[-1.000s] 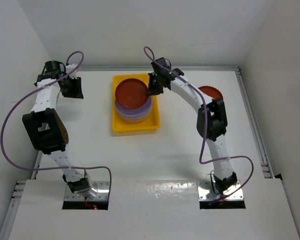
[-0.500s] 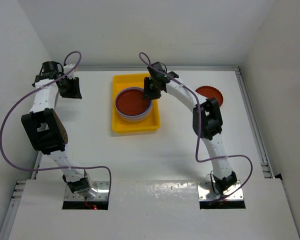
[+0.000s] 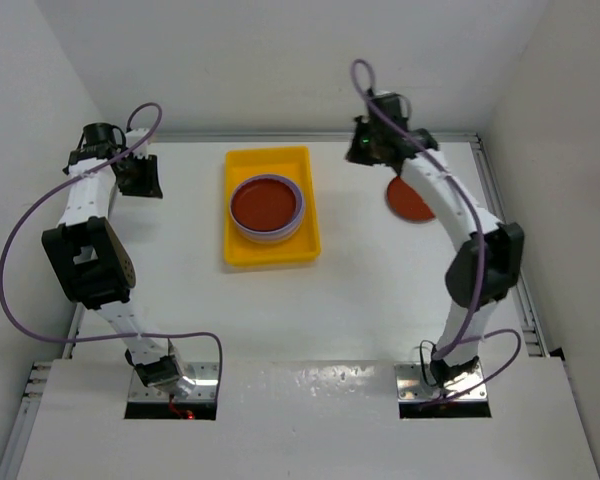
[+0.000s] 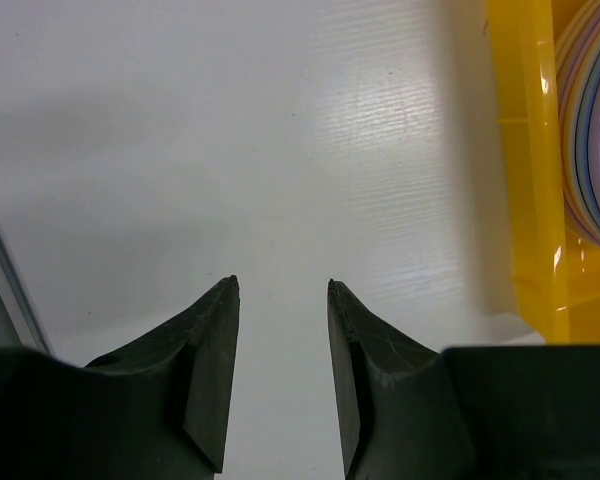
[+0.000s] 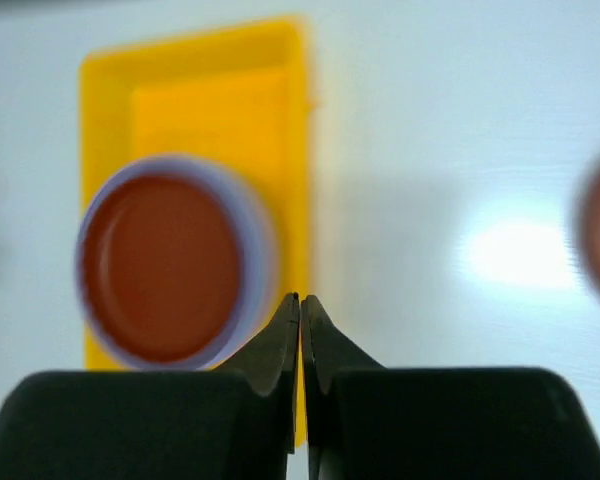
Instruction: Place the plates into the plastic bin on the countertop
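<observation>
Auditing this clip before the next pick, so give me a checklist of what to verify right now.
1. Right tool empty: ok, jaws shut on nothing.
2. Right tool opened for a pick: not ok.
3. Plate stack seated inside the plastic bin: ok.
4. Loose red-brown plate lying on the countertop, apart from the bin: ok.
5. Left tool out of the way: ok, open above bare countertop beside the bin.

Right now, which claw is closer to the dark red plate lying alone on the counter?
Right. The right gripper hangs just beside the lone plate, at its far edge; the left gripper is away beyond the yellow bin.
</observation>
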